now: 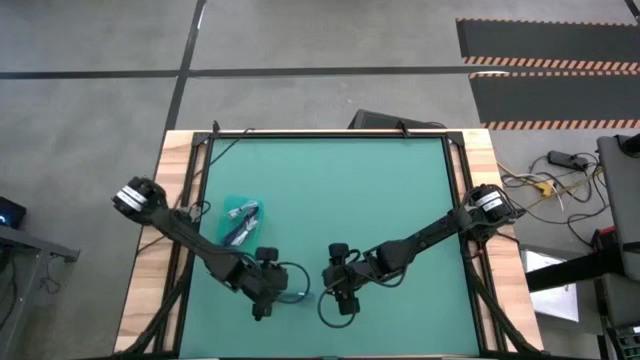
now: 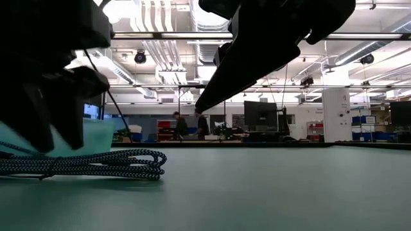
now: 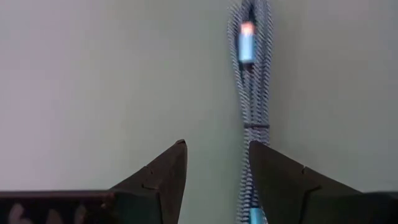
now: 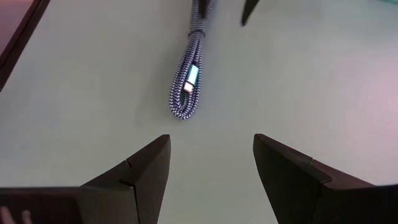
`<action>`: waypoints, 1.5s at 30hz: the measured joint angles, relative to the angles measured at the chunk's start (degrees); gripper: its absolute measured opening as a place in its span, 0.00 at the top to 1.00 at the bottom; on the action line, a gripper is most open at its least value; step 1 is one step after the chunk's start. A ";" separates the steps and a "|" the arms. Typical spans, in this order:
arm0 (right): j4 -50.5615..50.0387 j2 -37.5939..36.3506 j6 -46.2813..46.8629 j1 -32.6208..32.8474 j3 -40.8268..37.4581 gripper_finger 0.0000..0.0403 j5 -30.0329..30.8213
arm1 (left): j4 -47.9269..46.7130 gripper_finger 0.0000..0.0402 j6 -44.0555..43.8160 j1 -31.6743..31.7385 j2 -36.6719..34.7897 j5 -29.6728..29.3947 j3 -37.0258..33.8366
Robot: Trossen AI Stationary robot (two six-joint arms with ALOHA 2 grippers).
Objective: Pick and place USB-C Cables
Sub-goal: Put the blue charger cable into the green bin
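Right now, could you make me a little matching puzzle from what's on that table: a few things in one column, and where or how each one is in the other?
Things:
1. braided cable
2. tub
3. left gripper
4. right gripper

States:
A. holds cables, on the left side of the mat
B. jaws open, the cable beside one finger
C. lies tied on the mat, outside the tub
D. jaws open over bare mat, the cable ahead of it

Pairs: 1-C, 2-A, 3-B, 4-D
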 joint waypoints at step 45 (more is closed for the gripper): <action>-0.30 -0.11 0.04 -0.02 -0.53 0.45 1.44 | 14.36 0.66 -3.15 -1.10 4.80 5.46 -2.95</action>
